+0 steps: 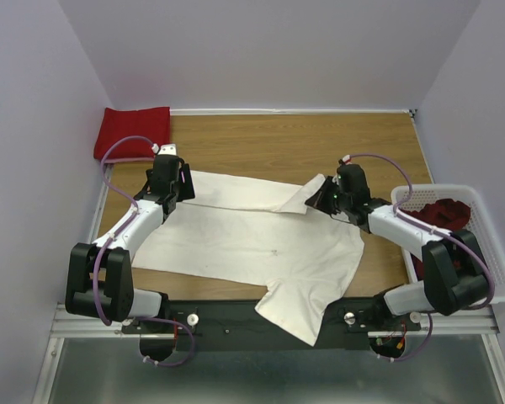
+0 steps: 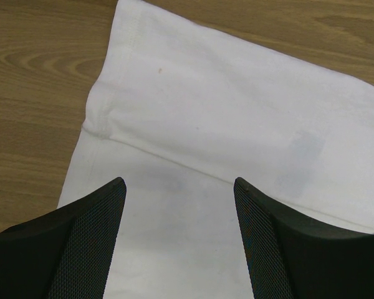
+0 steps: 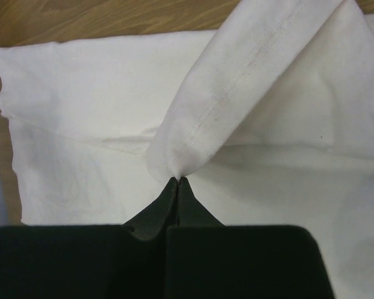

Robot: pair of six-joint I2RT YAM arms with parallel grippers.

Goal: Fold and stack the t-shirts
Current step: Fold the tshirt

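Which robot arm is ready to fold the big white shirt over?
Probably right. The right end effector is shut on a lifted edge of the cream-white t-shirt. The left end effector hangs open above its other end, holding nothing.

Cream-white t-shirt [image 1: 252,244] spread flat, one corner raised; red t-shirt [image 1: 130,133] folded far left.

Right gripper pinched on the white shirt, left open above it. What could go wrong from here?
1. The right gripper holds only a thin tip of the cream-white t-shirt; it may slip out under a pull.
2. The left gripper is open and holds nothing, so a one-sided lift may drag the shirt askew.
3. One sleeve hangs over the near edge of the table and could snag.
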